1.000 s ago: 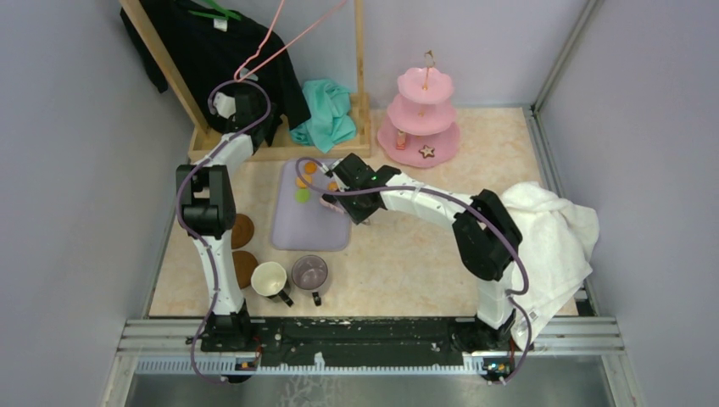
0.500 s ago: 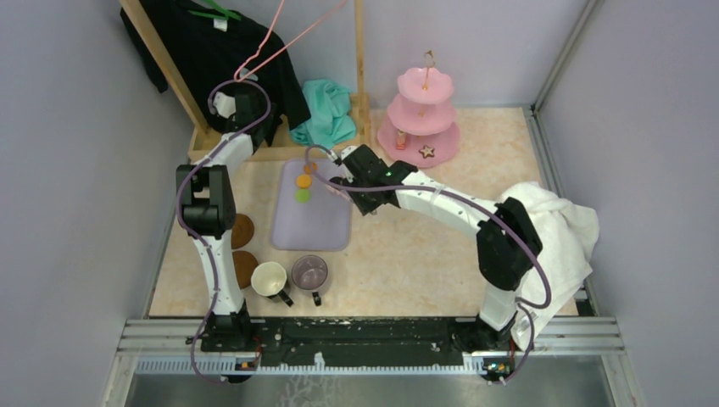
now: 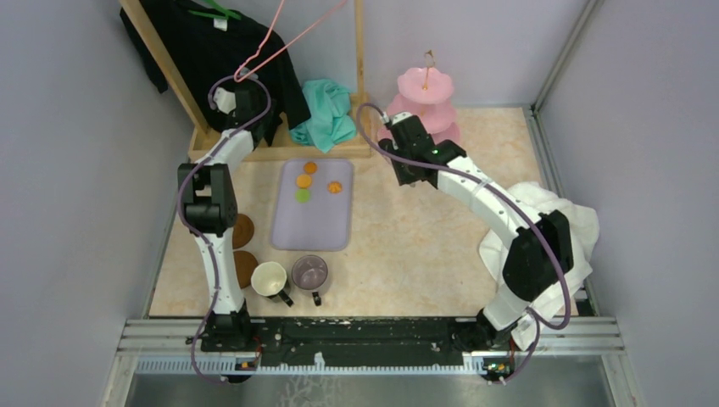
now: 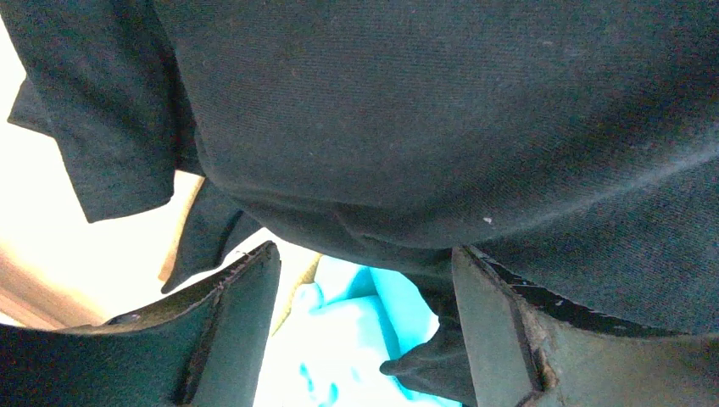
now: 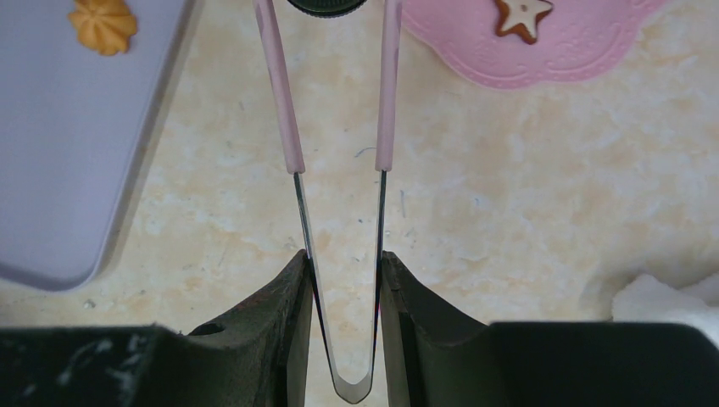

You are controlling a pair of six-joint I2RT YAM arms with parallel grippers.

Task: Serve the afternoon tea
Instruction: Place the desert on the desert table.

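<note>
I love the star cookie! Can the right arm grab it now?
Probably not yet. Its jaws are shut on the tongs, which pinch a black round sweet. The star cookie lies close ahead on the pink stand, with nothing between.

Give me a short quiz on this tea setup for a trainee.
1. True or false: the star cookie lies on the pink stand.
2. What does the right gripper hold? A) tongs B) a spoon C) the cream mug
3. How many sweets lie on the lavender tray?
Key: 1 true; 2 A; 3 four.
</note>
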